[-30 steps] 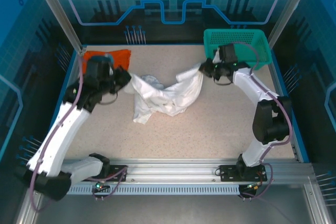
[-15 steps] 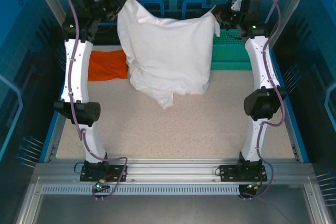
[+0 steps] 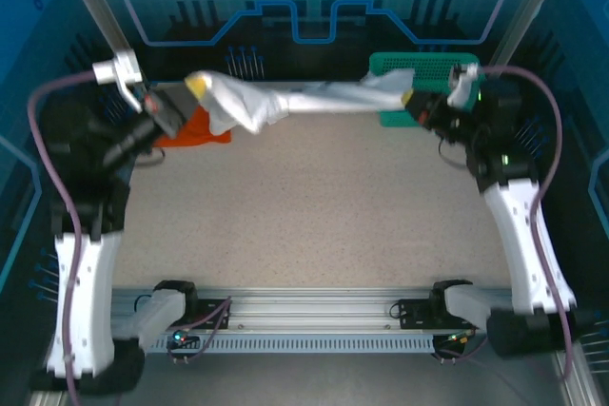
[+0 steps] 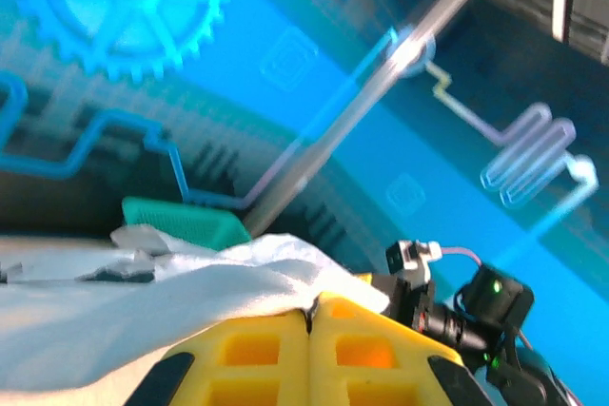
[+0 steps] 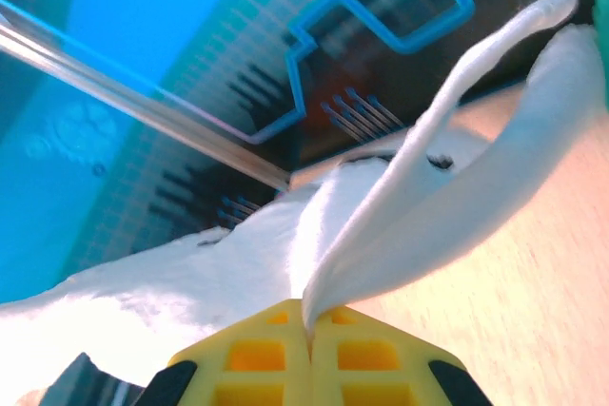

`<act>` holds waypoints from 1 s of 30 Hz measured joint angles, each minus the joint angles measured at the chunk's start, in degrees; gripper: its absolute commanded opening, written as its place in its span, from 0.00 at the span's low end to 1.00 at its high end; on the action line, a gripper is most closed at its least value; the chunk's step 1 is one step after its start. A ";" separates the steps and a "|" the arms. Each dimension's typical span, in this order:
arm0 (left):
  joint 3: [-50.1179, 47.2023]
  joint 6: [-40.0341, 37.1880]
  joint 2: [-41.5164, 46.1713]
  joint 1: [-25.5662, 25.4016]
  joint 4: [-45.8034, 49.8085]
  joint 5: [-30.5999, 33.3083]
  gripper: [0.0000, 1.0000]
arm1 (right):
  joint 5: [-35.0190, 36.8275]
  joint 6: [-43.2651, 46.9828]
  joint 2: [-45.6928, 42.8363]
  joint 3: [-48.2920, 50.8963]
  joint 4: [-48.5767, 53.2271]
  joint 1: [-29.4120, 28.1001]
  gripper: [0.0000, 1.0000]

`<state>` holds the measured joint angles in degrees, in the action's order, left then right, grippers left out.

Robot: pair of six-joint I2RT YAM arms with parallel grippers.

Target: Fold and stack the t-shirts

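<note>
As it is stretched between both arms | white t-shirt [image 3: 285, 102]: soft, light, limp | opposite edges are clamped by left gripper [image 3: 193, 88] and right gripper [image 3: 410, 100] | corners are judged the best holds.

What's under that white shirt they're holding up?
An orange-red shirt peeks out beneath its left end, a teal basket behind its right; the white shirt hides part of both.

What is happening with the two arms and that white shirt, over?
Both shut on white t-shirt: left end effector one end, right end effector the other. Shirt lifted, stretched between them. Nearby: orange-red t-shirt under left end, teal mesh basket behind right.
</note>
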<state>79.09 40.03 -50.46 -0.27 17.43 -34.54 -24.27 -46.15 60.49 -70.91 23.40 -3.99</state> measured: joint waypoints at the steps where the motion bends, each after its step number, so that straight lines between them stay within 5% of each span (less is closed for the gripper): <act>1: -6.05 -0.04 4.90 -0.42 0.94 -0.68 0.00 | 0.55 0.44 -5.01 6.19 0.13 -0.35 0.00; 3: -15.10 -0.44 12.07 -1.16 5.33 -1.27 0.00 | 1.77 1.03 -12.81 16.22 2.58 -0.85 0.00; 4: -18.71 -1.11 14.82 -2.47 8.98 -1.01 0.11 | 2.69 1.25 -15.96 20.79 4.94 -0.90 0.00; 5: -21.42 -1.64 16.74 -4.37 11.58 -0.72 0.34 | 3.76 1.42 -18.29 24.41 7.67 -0.90 0.01; 6: -23.74 -2.19 18.36 -6.05 13.77 -0.44 0.45 | 4.94 1.38 -19.93 27.08 10.27 -0.87 0.08; 8: -28.11 -2.47 22.51 -8.31 17.22 1.60 0.47 | 7.48 0.55 -22.99 31.82 15.54 -0.87 0.43; 10: -30.05 -2.58 26.38 -8.57 20.15 4.74 0.64 | 10.12 -0.20 -25.27 34.03 19.91 -0.87 0.57; 13: -28.50 -2.03 27.69 -8.63 21.57 10.34 0.55 | 16.09 -1.22 -25.75 33.42 23.41 -0.85 0.62; 21: -21.11 -2.47 3.39 -8.96 18.36 17.07 0.57 | 27.50 -2.21 -20.63 28.26 19.54 -0.85 0.62; 30: -9.11 -2.82 -34.05 -18.10 18.51 27.39 0.81 | 27.74 4.26 10.14 20.57 12.04 -0.90 0.63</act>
<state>69.97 37.21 -84.51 -18.37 35.94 -7.16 3.46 -41.89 70.63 -50.35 35.44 -4.89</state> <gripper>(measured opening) 0.777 0.628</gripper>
